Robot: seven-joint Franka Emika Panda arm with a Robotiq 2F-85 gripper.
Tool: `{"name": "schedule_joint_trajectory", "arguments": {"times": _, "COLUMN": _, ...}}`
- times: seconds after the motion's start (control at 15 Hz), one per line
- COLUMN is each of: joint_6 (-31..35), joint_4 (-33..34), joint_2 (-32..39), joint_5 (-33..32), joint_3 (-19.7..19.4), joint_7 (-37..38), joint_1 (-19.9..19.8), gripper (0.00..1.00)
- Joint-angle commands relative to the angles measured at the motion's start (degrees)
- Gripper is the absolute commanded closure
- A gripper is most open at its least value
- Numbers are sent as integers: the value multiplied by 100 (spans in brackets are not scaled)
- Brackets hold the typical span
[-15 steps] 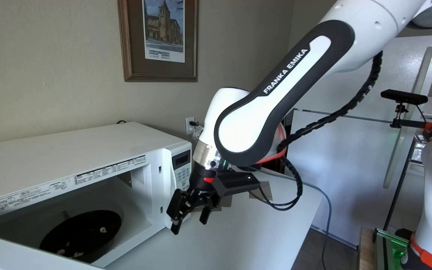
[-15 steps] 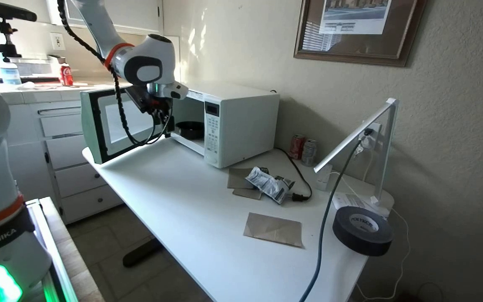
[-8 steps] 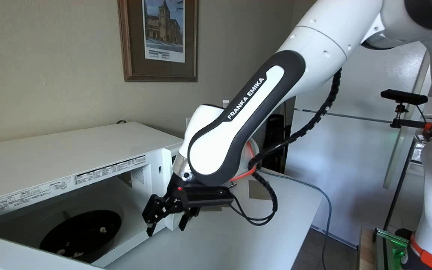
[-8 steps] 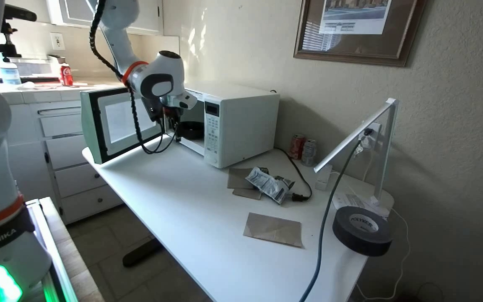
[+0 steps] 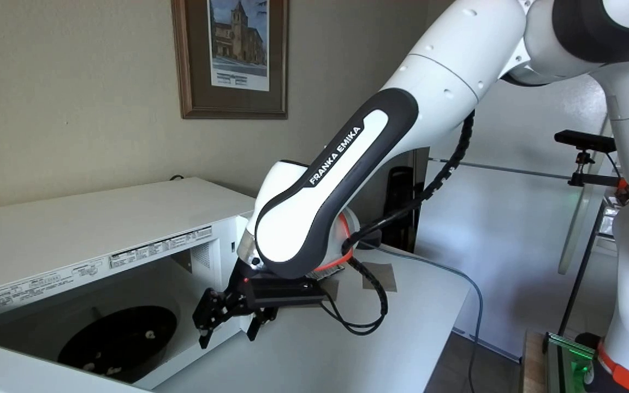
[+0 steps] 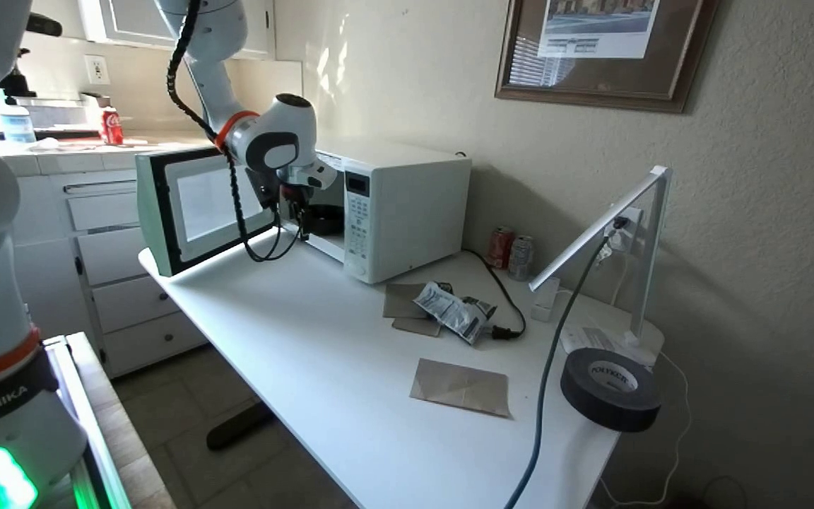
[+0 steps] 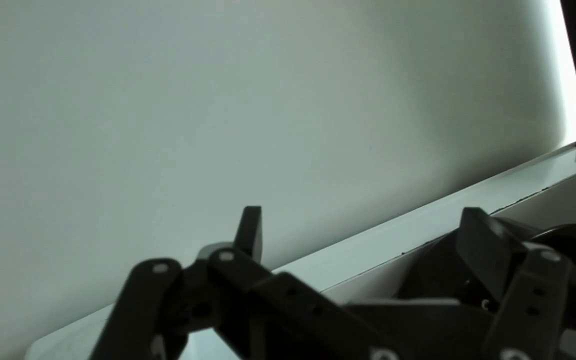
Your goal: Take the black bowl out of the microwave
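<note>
One glossy black bowl (image 5: 119, 339), pale bits (image 5: 150, 334) inside, in microwave (image 5: 110, 226); gripper (image 5: 227, 339) near, spread apart; arm (image 5: 366, 155) reads FRANKA EMIKA.

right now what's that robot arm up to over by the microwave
A robot arm has its open fingers near the front of the white microwave, holding nothing. The microwave door stands open, and the black bowl sits inside, with a few pale spots showing in it. The job is to take that bowl out; it isn't gripped yet, so reaching in for it is probably the next step.
</note>
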Motion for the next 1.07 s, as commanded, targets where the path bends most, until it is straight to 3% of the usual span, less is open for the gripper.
{"name": "schedule_joint_trajectory", "arguments": {"times": 0.0, "joint_6": -11, "joint_4": 2, "joint_2": -6, "joint_5": -31, "joint_3": 17, "joint_7": 26, "joint_1": -20, "gripper": 0}}
{"name": "schedule_joint_trajectory", "arguments": {"times": 0.53, "joint_6": 1080, "joint_4": 468, "joint_2": 638, "joint_5": 537, "joint_3": 630, "joint_7": -57, "joint_1": -346, "gripper": 0}}
{"name": "schedule_joint_trajectory", "arguments": {"times": 1.0, "joint_6": 1707, "joint_4": 998, "joint_2": 1324, "joint_5": 552, "joint_3": 940, "joint_7": 6, "joint_1": -509, "gripper": 0}}
